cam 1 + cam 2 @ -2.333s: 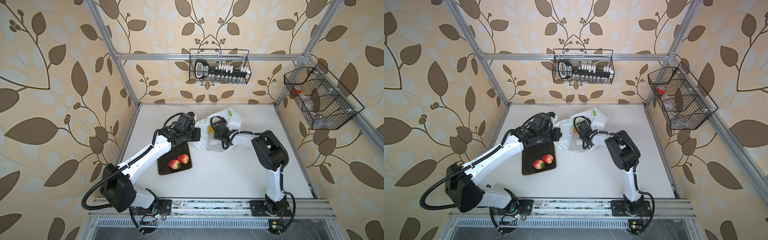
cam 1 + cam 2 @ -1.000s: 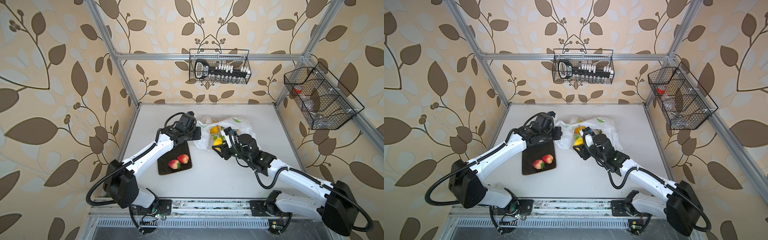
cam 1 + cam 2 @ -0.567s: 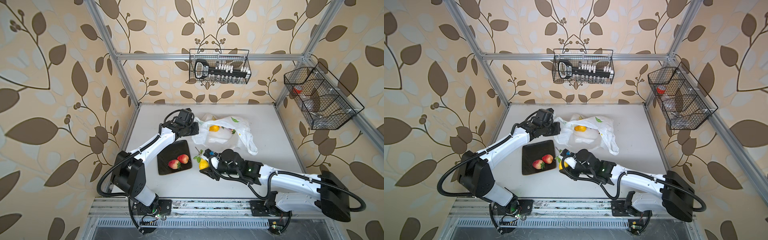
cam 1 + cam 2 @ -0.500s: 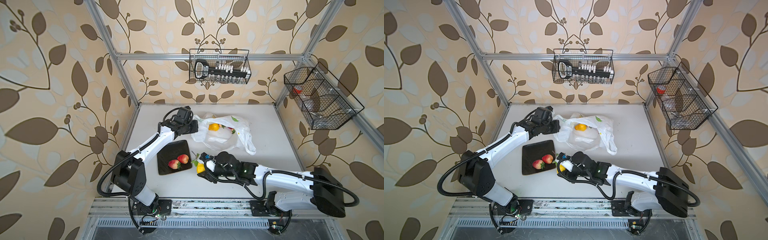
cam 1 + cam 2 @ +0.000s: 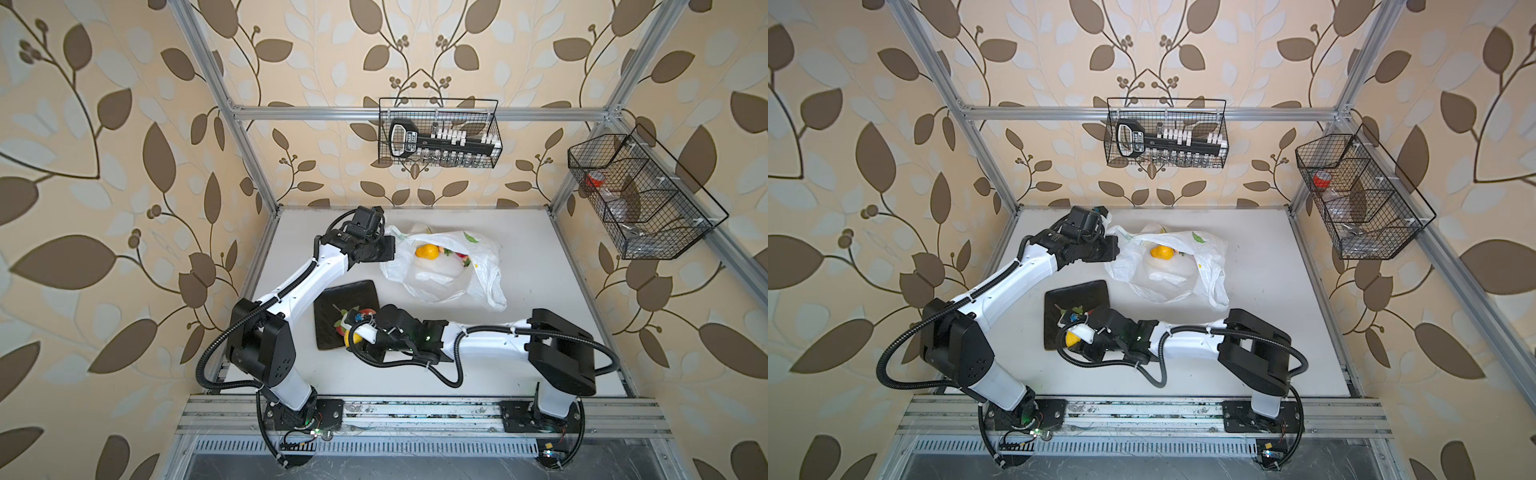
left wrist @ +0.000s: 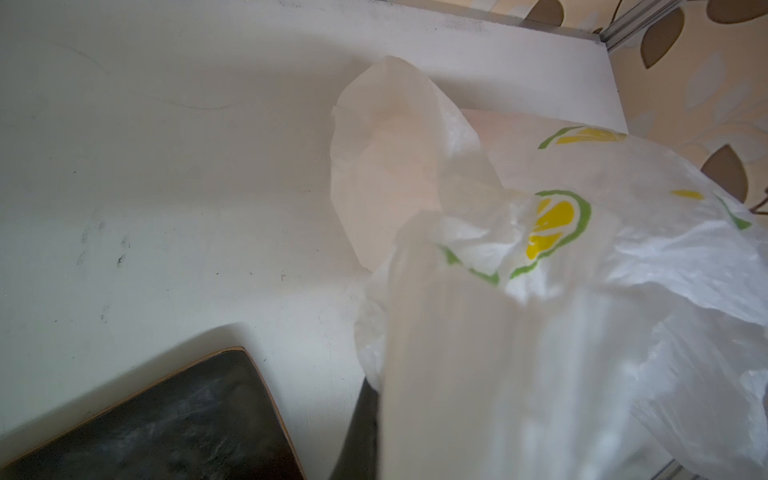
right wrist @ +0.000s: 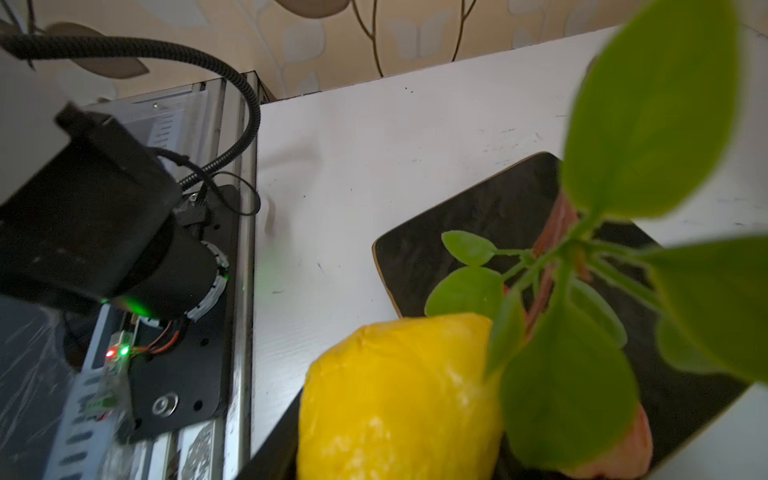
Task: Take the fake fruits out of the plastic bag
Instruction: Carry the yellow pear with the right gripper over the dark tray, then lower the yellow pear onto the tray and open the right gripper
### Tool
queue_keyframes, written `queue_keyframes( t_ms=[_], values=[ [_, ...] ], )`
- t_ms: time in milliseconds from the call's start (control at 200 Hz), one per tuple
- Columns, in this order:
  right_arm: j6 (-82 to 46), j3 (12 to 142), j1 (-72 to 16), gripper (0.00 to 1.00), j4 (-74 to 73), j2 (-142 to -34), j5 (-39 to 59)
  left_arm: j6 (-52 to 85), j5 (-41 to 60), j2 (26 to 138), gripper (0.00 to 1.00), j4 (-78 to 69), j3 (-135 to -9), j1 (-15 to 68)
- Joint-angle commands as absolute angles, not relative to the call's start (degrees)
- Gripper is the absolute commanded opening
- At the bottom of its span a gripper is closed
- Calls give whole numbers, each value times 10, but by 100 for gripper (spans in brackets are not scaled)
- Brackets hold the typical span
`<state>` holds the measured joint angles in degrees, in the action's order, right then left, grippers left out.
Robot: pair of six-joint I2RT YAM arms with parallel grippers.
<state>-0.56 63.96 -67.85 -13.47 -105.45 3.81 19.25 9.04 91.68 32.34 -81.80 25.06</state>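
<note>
The plastic bag point(image 5: 440, 272) point(image 5: 1169, 272) lies open at the back of the table, white with lemon prints point(image 6: 548, 224). My left gripper point(image 5: 390, 249) point(image 5: 1113, 249) is shut on its left rim, and the film covers the jaws in the left wrist view. Inside the bag show an orange-yellow fruit point(image 5: 427, 251) point(image 5: 1162, 252) and red strawberries point(image 5: 459, 256). My right gripper point(image 5: 352, 332) point(image 5: 1074, 335) is shut on a yellow pear point(image 7: 399, 399) with green leaves point(image 7: 648, 116), over the near right part of the dark tray point(image 5: 345, 293) point(image 5: 1075, 296). Apples point(image 5: 366, 311) point(image 7: 615, 453) lie on the tray, partly hidden.
A wire basket point(image 5: 438, 133) hangs on the back wall and another point(image 5: 640, 195) on the right wall. Aluminium posts stand at the table's corners. The left arm's base point(image 7: 104, 232) and the front rail point(image 5: 415, 409) lie close to the tray.
My right gripper has carried the pear out of the bag, forward and left, to above the tray. The left gripper has kept hold of the bag's rim, shifted slightly back.
</note>
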Motion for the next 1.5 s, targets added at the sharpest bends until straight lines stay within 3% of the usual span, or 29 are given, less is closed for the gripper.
queue_keyframes(
  t_ms=[0, 245, 460, 615, 825, 1095, 1494],
  values=[
    [12, 694, -688, 44, -154, -1104, 7, 158, 100, 916, 2, 354, -852, 248],
    [38, 827, -701, 46, -114, -1230, -66, 154, 85, 910, 1, 369, -852, 248],
    [61, 868, -701, 49, -100, -1287, -96, 144, 85, 904, 0, 367, -842, 248],
    [74, 869, -701, 55, -100, -1298, -109, 140, 76, 905, 0, 372, -844, 248],
    [99, 870, -702, 70, -105, -1301, -123, 138, 77, 911, 0, 382, -850, 248],
    [109, 813, -710, 76, -154, -1215, -110, 129, 70, 906, 0, 392, -859, 248],
    [57, 541, -760, 69, -208, -931, -145, 129, 79, 912, 0, 392, -862, 248]
  ],
)
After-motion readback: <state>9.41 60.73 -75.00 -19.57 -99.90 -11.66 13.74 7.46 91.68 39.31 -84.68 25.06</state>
